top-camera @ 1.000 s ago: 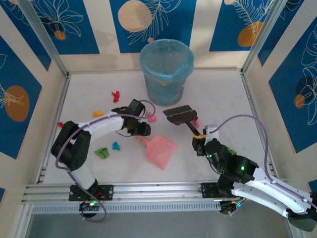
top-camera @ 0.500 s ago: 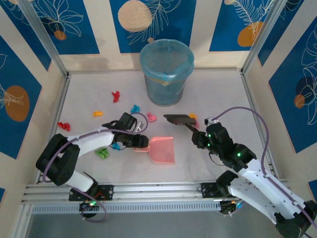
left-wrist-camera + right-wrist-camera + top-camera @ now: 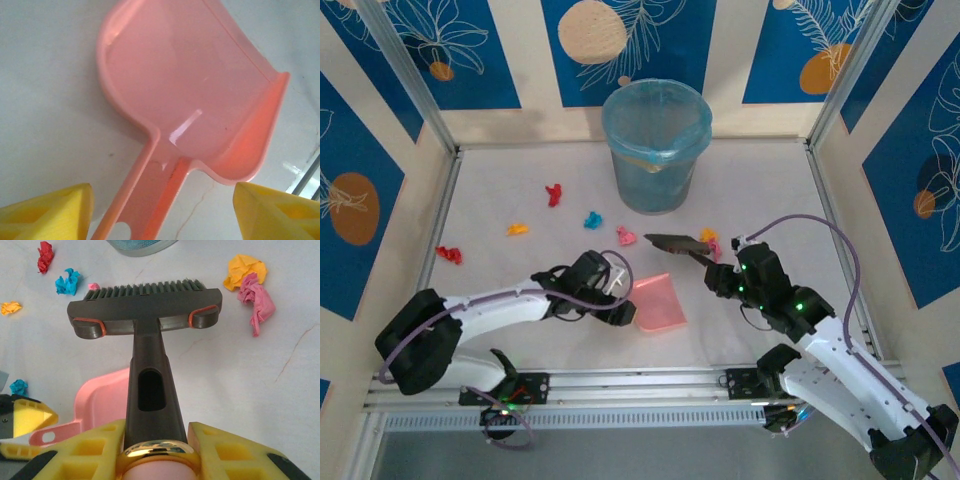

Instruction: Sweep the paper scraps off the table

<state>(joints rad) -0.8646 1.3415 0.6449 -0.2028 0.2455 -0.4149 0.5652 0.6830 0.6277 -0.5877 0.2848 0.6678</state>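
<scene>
The paper scraps (image 3: 554,194) lie scattered over the far half of the table (image 3: 760,180) — red, blue and orange ones left of the bin (image 3: 655,145), a pink and an orange one just right of the brush (image 3: 145,310). My right pincer (image 3: 152,440) clamps the brush handle; whether the bristles touch the table is hard to tell. My left pincer (image 3: 162,212) stands wide astride the dustpan (image 3: 190,85) handle — not touching it.

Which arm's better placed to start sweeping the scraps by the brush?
Right. The right gripper is shut on the brush, with the bristles beside the orange and pink scraps. The left gripper has open jaws either side of the dustpan handle and holds no brush.
</scene>
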